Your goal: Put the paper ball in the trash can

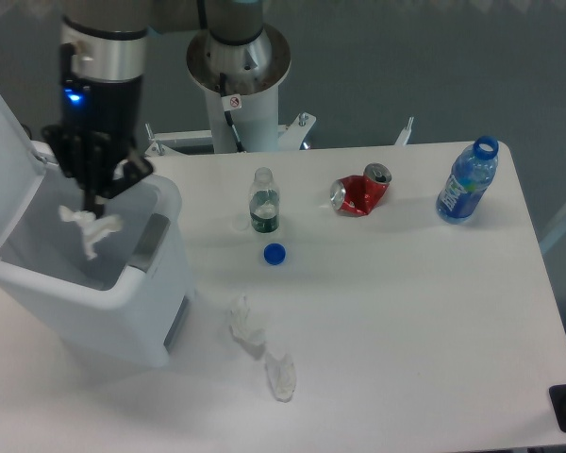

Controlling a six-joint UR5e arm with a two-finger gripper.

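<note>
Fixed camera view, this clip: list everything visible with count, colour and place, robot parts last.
trash can: 1, white, lid open, at the table's left edge.
paper ball: 1, white, over the trash can's opening, at the end effector's tips.
small bottle: 1, clear with dark label, uncapped, upright mid-table.
bottle cap: 1, blue, just in front of the small bottle.
crushed can: 1, red, on its side, right of the small bottle.
water bottle: 1, blue, capped, upright near the far right corner.
crumpled scraps: 2, whitish translucent, front of the table.
table: 1, white.
robot base: 1, white, behind the table.
end effector: 1, black, above the trash can, shut on the paper ball.
</note>
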